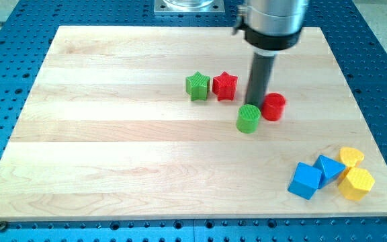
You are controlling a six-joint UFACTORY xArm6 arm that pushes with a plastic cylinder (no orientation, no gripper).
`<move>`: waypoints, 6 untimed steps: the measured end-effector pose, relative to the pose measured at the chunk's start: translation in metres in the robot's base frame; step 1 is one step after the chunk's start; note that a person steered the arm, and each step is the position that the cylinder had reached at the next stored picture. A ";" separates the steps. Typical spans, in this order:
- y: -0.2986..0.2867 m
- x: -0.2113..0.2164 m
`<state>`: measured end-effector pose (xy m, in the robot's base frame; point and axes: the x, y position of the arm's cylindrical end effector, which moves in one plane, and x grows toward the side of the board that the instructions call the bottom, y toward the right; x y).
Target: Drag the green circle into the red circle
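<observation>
The green circle sits near the board's middle, just left of and slightly below the red circle. A small gap shows between them. My tip comes down right behind the green circle, at its upper right edge, and close to the left side of the red circle. The rod rises from there to the arm's head at the view's top.
A green star and a red star stand side by side to the upper left of the circles. At the lower right are a blue cube, a blue triangle, a yellow heart and a yellow hexagon. The wooden board lies on a blue perforated table.
</observation>
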<state>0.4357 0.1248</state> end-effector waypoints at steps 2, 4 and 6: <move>-0.047 -0.007; -0.061 0.035; -0.026 0.039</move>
